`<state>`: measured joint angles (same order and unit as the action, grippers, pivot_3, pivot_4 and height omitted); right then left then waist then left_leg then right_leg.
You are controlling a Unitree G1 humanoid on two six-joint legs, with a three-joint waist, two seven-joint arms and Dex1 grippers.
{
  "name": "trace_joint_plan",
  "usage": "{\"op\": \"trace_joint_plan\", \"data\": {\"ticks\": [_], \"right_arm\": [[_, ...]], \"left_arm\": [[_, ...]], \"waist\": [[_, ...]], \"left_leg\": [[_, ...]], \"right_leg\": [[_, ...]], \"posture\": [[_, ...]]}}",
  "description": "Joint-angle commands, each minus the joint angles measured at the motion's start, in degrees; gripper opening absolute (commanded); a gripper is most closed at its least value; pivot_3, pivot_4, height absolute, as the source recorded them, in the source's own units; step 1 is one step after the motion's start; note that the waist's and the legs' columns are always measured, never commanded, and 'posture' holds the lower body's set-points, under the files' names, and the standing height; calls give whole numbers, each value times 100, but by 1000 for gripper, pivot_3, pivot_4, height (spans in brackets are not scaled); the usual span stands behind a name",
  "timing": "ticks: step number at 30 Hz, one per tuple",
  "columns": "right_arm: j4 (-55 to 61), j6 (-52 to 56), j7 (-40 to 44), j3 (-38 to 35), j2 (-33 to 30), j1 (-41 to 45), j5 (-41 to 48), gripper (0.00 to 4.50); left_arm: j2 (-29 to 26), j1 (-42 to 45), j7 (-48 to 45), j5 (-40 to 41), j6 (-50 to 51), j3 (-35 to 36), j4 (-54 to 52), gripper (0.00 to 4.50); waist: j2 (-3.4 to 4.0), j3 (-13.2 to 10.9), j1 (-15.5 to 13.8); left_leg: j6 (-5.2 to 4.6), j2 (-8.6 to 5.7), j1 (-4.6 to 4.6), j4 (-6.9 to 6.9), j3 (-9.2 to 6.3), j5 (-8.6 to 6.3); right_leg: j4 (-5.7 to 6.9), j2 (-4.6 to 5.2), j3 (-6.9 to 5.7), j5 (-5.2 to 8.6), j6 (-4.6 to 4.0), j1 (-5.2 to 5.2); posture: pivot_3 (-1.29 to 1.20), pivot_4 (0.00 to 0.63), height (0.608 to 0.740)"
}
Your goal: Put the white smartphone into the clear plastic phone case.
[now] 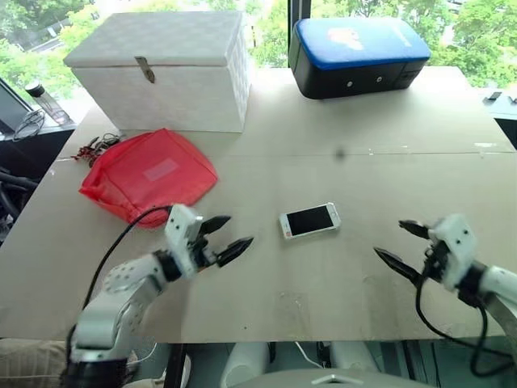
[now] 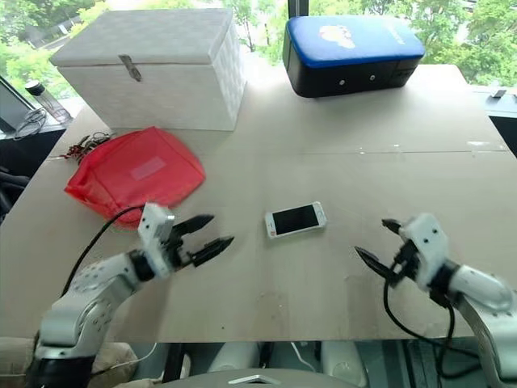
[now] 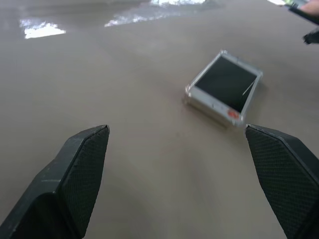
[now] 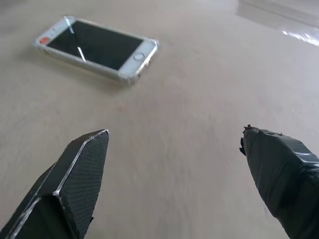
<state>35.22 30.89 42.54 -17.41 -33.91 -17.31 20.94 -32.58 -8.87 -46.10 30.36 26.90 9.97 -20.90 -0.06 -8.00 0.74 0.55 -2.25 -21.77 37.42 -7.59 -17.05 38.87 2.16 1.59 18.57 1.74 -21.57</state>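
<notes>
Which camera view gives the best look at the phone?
The right wrist view: the phone lies close and whole, screen up, with a clear rim visible around its edge, so it seems to sit in the case. The left wrist view shows it whole but blurrier. Both head views show it small, on the table between the two open grippers.

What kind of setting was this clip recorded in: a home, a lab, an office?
Probably an office or lab workspace beside a window. A large plain table holds a white latched box and a blue-topped black case, green trees show through the glass behind, and cables lie on a side desk.
</notes>
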Motion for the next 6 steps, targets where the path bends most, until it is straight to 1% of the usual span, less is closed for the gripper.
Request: {"op": "trace_joint_plan", "data": {"ticks": [1, 6], "right_arm": [[403, -277, -231, -436, 73, -373, -12, 4492], [389, -688, -463, -748, 261, -863, -206, 4492]], "left_arm": [[-143, -422, -64, 3, -258, 253, -532, 4419], [-76, -649, 162, -5, -289, 345, -584, 4419]], "waist": [[-3, -2, -10], [-2, -3, -24]], "left_leg": [[0, 0, 1, 1, -1, 0], [0, 1, 10, 1, -2, 0]], "right_leg": [[1, 0, -2, 0, 0, 2], [2, 0, -5, 0, 0, 13]], "posture": [[0, 150, 740], [0, 150, 740]]}}
